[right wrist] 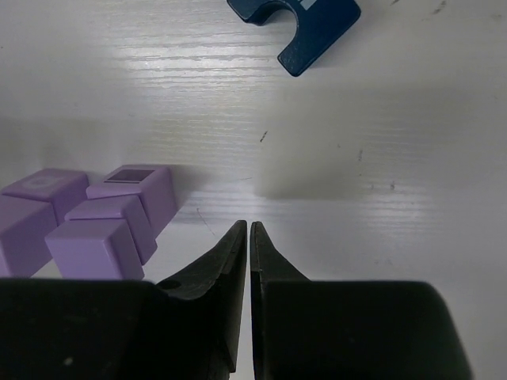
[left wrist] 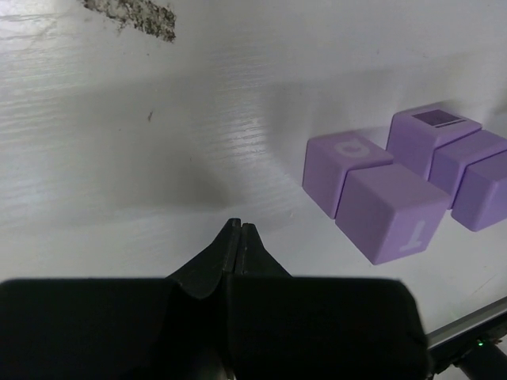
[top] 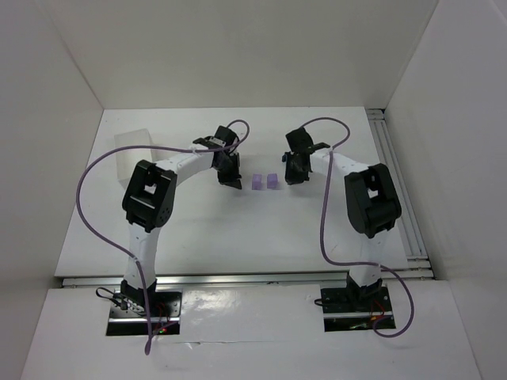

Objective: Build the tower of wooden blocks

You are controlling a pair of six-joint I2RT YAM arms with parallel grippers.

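Several light purple blocks lie side by side in a flat cluster on the white table, between my two grippers. The left wrist view shows them at the right, one with a letter T and one with a dark square on top. In the right wrist view the same cluster lies at the left, and a dark blue notched block lies flat beyond it. My left gripper is shut and empty, just left of the cluster. My right gripper is shut and empty, just right of it.
A translucent white box stands at the back left of the table. Metal rails run along the table's right edge and front edge. Purple cables loop over both arms. White walls enclose the table.
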